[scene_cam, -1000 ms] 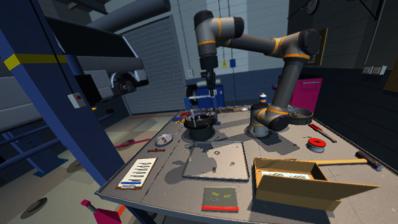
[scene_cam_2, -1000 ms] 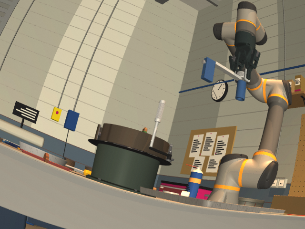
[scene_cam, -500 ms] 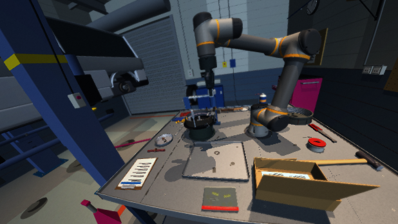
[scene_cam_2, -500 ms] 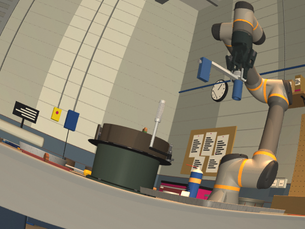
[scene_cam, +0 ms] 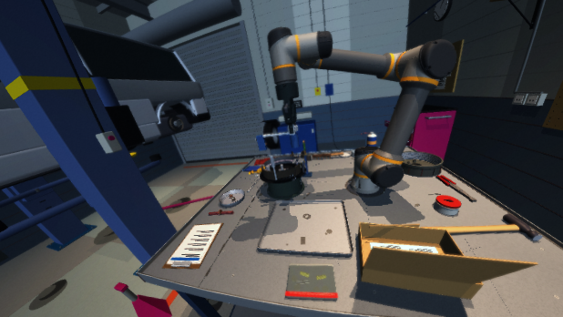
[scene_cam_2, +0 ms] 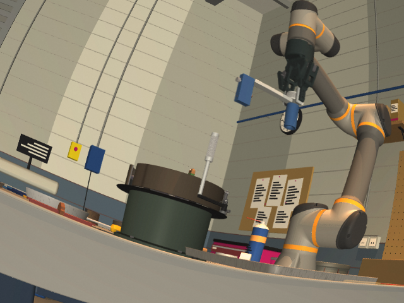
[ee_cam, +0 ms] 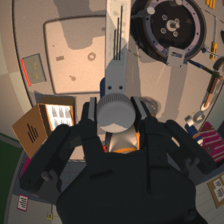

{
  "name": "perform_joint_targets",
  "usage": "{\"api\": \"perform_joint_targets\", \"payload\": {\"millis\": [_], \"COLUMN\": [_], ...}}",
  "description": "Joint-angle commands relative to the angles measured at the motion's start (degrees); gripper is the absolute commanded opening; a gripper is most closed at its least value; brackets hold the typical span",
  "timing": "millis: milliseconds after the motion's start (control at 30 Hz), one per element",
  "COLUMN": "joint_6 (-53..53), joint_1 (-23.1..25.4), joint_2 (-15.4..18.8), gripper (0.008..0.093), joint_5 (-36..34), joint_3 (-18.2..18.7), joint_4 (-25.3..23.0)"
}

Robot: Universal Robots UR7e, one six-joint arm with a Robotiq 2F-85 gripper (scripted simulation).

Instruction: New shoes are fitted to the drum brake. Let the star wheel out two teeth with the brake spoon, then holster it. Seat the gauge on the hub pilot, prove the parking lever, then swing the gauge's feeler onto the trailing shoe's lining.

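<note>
The gauge [scene_cam_2: 271,94] hangs high in the air above and to the right of the drum brake [scene_cam_2: 173,199], well apart from it. It has a knurled grey knob [ee_cam: 115,115], a blue sleeve [scene_cam_2: 290,115] below the knob, and a pale arm that ends in a blue feeler block [scene_cam_2: 244,89]. The brake sits on a dark green stand at the back of the bench, its hub pilot [ee_cam: 171,25] pointing up. The parking lever [scene_cam_2: 209,159] stands nearly upright at the brake's rim. My gripper [ee_cam: 115,111] is closed on the gauge's knob.
The mat [scene_cam: 306,227] lies on the bench just in front of the brake stand. An open cardboard box [scene_cam: 423,262], a hammer [scene_cam: 492,227] and a red reel [scene_cam: 447,203] sit on the bench's right side. A spray can [scene_cam_2: 258,241] stands by my base.
</note>
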Motion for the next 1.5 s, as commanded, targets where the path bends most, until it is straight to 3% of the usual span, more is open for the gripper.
{"api": "perform_joint_targets", "payload": {"millis": [0, 400, 833, 1467], "joint_6": [-0.7, -11.5, -21.5, -28.6], "joint_1": [-0.8, -11.5, -21.5, -28.6], "joint_2": [0.0, 1.2, 4.7, 9.3], "gripper": [0.008, 0.008, 0.008, 0.008], "joint_5": [0.0, 0.0, 0.0, 0.0], "joint_3": [-0.1, -0.9, -3.4, -7.1], "joint_4": [-0.1, -0.5, -1.4, -2.4]}}
